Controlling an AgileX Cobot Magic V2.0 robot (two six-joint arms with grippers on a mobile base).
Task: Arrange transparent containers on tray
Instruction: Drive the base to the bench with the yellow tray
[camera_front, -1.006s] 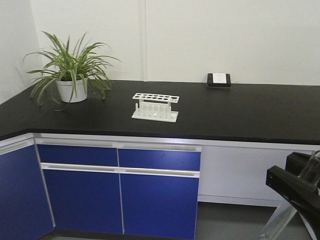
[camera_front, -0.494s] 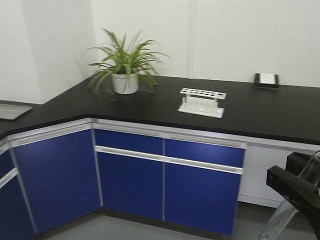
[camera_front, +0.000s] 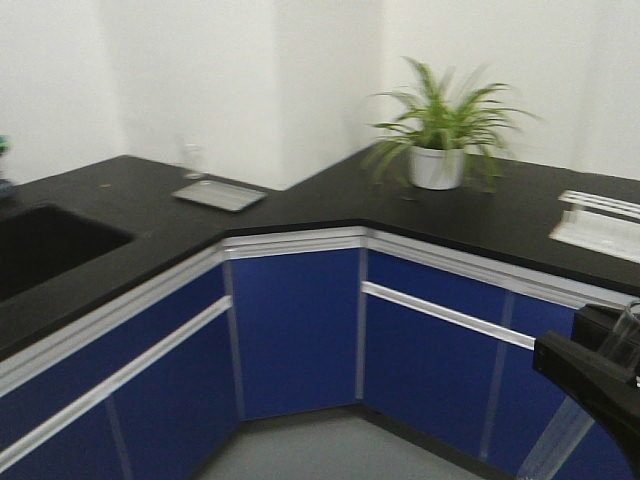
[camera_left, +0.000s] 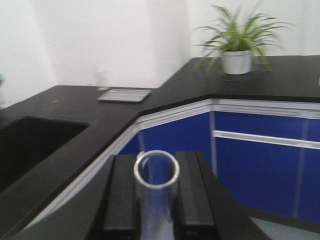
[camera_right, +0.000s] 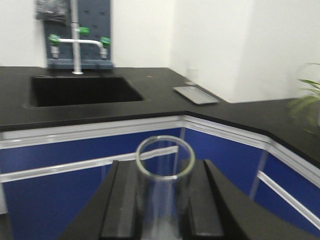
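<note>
Two test tubes, one per tool: the left tool (camera_left: 156, 165) is clamped on one tube (camera_left: 156, 200); the right tool (camera_right: 165, 170) on the other tube (camera_right: 165, 200); both are held short of the worktop's (camera_front: 150, 215) front edge; a carrying step, I judge; next, reach a tray and set them down; one flat grey tray (camera_front: 218, 194) sits near the inner corner; one white rack (camera_front: 600, 222) at the right end.

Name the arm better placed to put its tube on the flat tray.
Left, probably. The left gripper and right gripper each grip a tube, but the tray lies left in the front view, far from the right gripper at lower right.
</note>
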